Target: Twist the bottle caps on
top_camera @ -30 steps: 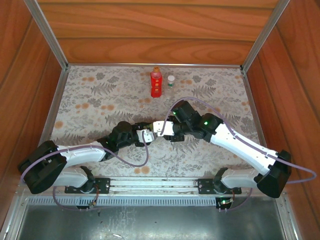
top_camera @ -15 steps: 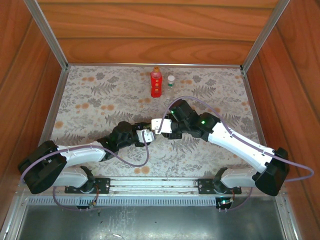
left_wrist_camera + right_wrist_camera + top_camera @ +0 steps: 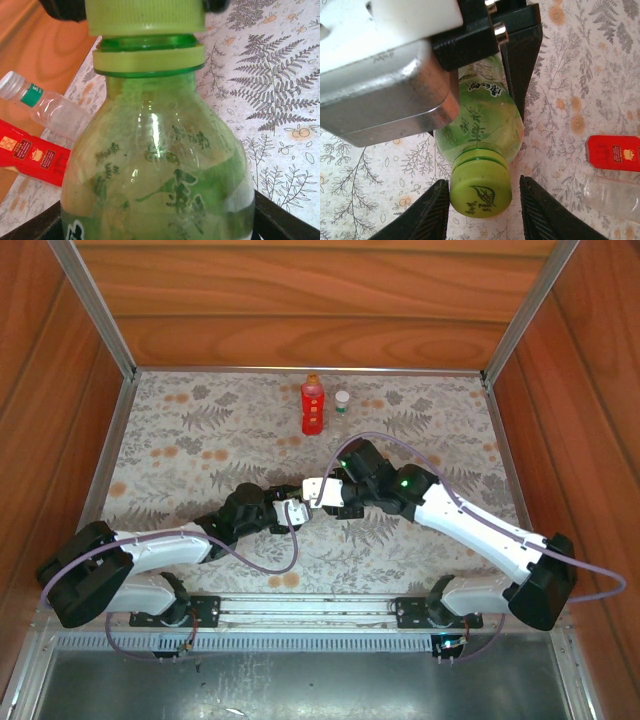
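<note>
Shifted: right arm, a little leftward; left arm unchanged. Left gripper (image 3: 290, 512): jaws clamped on translucent green plastic bottle (image 3: 160, 165), held above mid-tabletop (image 3: 180, 480). Ribbed yellow-green screw cap (image 3: 480, 189): on the neck, and the left wrist view shows green thread beneath, so tightening is judged unfinished. Right gripper (image 3: 482, 210): jaws straddle this cap; grip cannot be told. Red labelled bottle (image 3: 312, 406) and short clear bottle (image 3: 342, 405): the overhead view shows both capped, upright at the far edge.

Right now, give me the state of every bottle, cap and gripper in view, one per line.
green bottle, clamped by its body in the left gripper
yellow-green cap, on the green bottle's neck, gap above the collar ring
red bottle, upright, orange cap on
clear bottle, upright beside the red one, white cap on
left gripper, shut on the green bottle
right gripper, open, straddling the yellow-green cap
</note>
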{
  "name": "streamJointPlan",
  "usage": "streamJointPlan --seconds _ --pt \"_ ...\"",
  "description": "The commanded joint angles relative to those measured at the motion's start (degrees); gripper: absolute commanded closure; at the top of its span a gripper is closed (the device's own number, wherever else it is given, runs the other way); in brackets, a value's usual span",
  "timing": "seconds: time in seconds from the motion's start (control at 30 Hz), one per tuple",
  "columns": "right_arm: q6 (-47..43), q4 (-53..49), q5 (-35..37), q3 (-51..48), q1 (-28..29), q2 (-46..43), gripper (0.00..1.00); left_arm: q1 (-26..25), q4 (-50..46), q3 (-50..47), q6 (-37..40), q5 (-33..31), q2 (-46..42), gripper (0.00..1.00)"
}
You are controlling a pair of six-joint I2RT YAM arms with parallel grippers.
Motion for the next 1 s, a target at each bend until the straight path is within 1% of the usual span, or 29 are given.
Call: streamJointPlan --seconds 0.0,0.07,0.13,0.2,0.27,0.33,0.4,0.5,0.53,0.63,0.7,0.77,0.83,0.9,0.97 --pt "-0.45 -1.56 -1.95 1.21 -0.44 0.71 0.59 -0.55 -3.55 0.31 -0.02 1.02 -0.35 0.35" --pt "-0.20 -1.83 -2.05 1.23 -0.53 0.82 0.61 -0.48 -3.56 0.38 -0.06 0.88 -0.32 0.35" --pt "0.73 -1.57 -1.91 1.23 -0.70 0.79 0.68 -0.47 -3.56 0.39 -0.23 0.73 -0.61 0.35" --pt "2.35 -1.54 -2.21 1.37 -0.79 0.75 0.73 -0.49 -3.58 0.34 -0.51 0.69 -1.15 0.35" --pt "4.89 -1.06 -3.27 1.12 -0.86 0.37 0.77 -0.47 -3.55 0.32 -0.60 0.50 -1.56 0.35" --pt "10.27 0.86 -3.87 0.26 -0.89 -0.36 0.82 -0.44 -3.55 0.43 -0.62 -0.15 -1.44 0.36" --pt "19.35 4.10 -2.78 -0.74 -0.95 -1.20 0.85 -0.49 -3.56 0.63 -0.49 -0.49 -1.18 0.35" --pt "40.88 8.47 2.82 -1.35 -0.90 -1.80 0.93 -0.49 -3.61 1.08 -0.64 -0.86 -0.76 0.36" --pt "47.03 8.48 2.61 -1.30 -0.89 -1.70 0.95 -0.47 -3.55 1.21 -0.78 -1.04 -0.60 0.35" --pt "64.29 8.14 -1.92 -1.35 -0.92 -1.29 1.00 -0.48 -3.59 1.49 -0.71 -1.22 -0.55 0.36" --pt "74.67 5.94 -2.94 -0.90 -1.18 -0.41 1.00 -0.51 -3.60 1.48 -0.56 -1.10 -0.52 0.35" --pt "80.67 1.92 -4.32 0.70 -1.25 0.97 0.98 -0.48 -3.55 1.56 -0.39 -1.21 -0.48 0.35" --pt "81.29 -0.82 -5.04 2.21 -1.36 1.67 0.92 -0.51 -3.55 1.59 -0.25 -1.23 -0.15 0.36" --pt "78.64 -1.67 -3.95 2.61 -1.64 1.16 0.85 -0.54 -3.54 1.60 -0.16 -1.27 0.05 0.35" --pt "71.27 -0.54 -2.72 1.80 -1.67 -0.67 0.69 -0.49 -3.55 1.46 -0.46 -1.27 -0.25 0.35"
